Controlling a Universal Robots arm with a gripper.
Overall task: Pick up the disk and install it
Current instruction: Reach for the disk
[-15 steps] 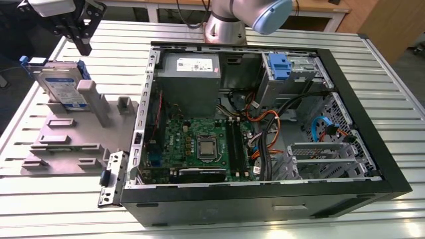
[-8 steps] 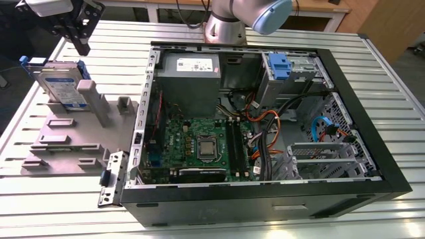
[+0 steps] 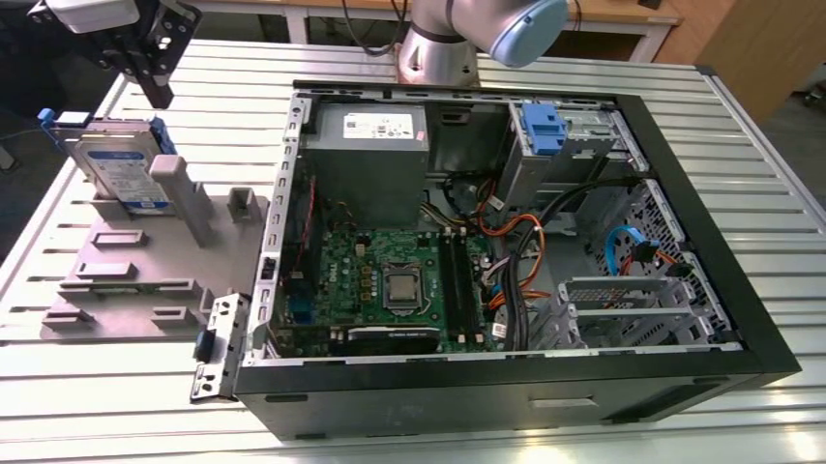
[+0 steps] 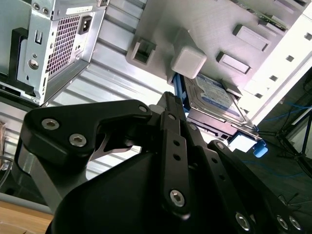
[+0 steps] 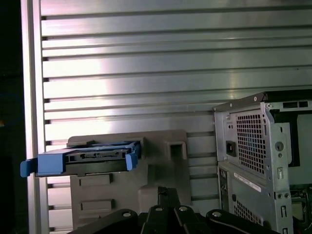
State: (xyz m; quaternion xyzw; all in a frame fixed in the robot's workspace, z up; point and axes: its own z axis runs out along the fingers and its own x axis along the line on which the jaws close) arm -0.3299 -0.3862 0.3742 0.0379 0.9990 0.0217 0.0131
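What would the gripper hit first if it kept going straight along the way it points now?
Probably the grey holder, just beside the disk standing on edge in it; the gripper points down past the disk's end. Depth is unclear, so it might instead land on the table beside it.

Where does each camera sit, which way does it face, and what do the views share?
Exterior view: off the arm, raised, looking down into the open computer case; the arm and gripper show.
Second wrist view: at the wrist, looking past the gripper at the disk in its grey holder.
First wrist view: at the wrist, facing the slatted table; gripper in foreground.
Shared by all: disk, computer case.
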